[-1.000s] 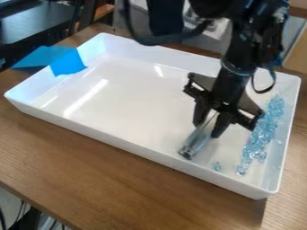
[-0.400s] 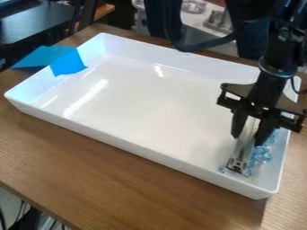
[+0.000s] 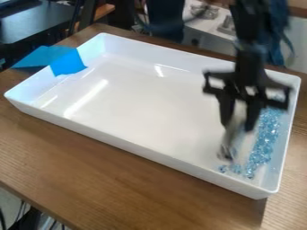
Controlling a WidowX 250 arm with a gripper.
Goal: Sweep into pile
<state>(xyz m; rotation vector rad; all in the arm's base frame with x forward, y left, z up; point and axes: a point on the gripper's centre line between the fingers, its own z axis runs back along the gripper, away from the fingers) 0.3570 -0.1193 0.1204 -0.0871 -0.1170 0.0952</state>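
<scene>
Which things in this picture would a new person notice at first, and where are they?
First, probably, the big white tray on the wooden table, with blue tape over its left wall. Then the black end effector, over the tray's right part, holding a tool. Beside it, shiny light-blue pieces lie along the tray's right wall.

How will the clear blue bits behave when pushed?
The blue bits look small and loose, so they'd probably spread rather than move as one mass. Glossy surfaces on the smooth white tray suggest easy sliding. The raised wall beside them should likely stop strays.
</scene>
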